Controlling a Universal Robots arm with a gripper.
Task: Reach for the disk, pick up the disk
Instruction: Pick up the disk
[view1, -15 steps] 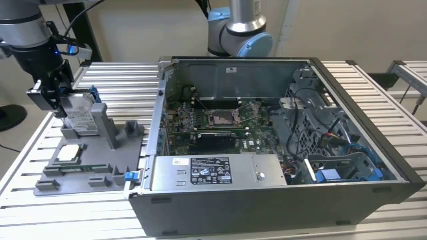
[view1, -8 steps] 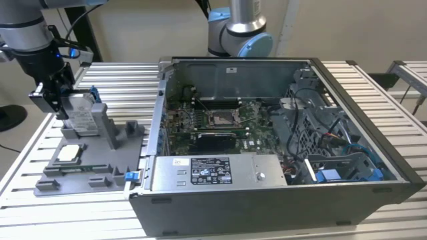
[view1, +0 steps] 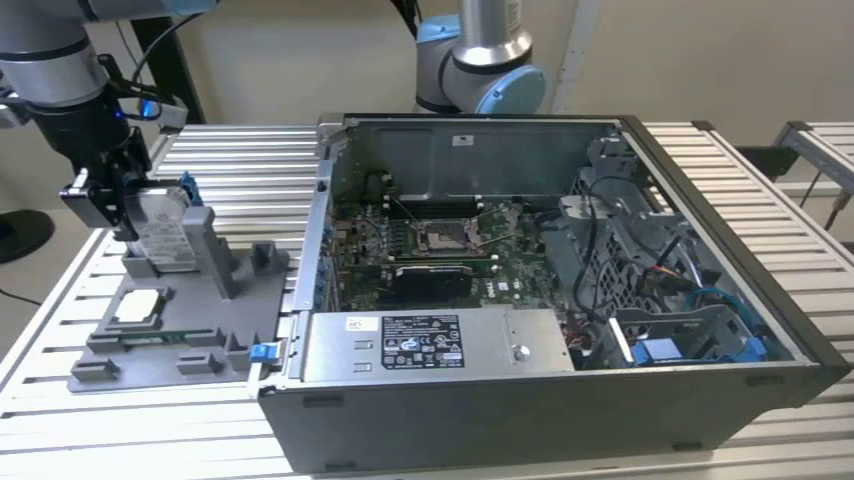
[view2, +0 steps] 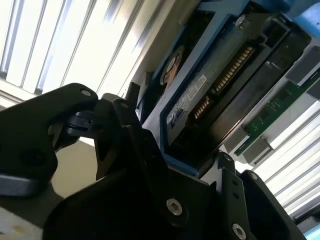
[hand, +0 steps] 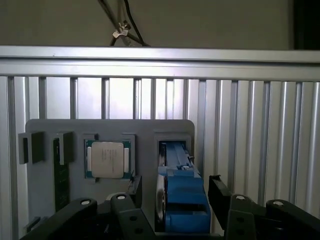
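The disk (view1: 166, 228) is a silver drive with a white label in a blue bracket. It stands on edge in a slot of the grey fixture (view1: 200, 335) at the exterior view's left. My gripper (view1: 124, 212) has come down over the disk's upper end. In the first wrist view the two black fingers (hand: 218, 189) stand on either side of the disk (hand: 182, 202), with a small gap on each side, so the gripper (hand: 176, 192) is open. The second wrist view has the disk's connector edge and label (view2: 197, 97) close up between the fingers (view2: 131, 95).
A square silver processor chip (view1: 139, 307) (hand: 107, 159) lies flat on the fixture near the disk, beside a green memory stick (hand: 61, 175). An open computer case (view1: 534, 290) takes up the middle and right of the slatted metal table (view1: 240, 155). A second arm's base (view1: 478, 60) stands behind it.
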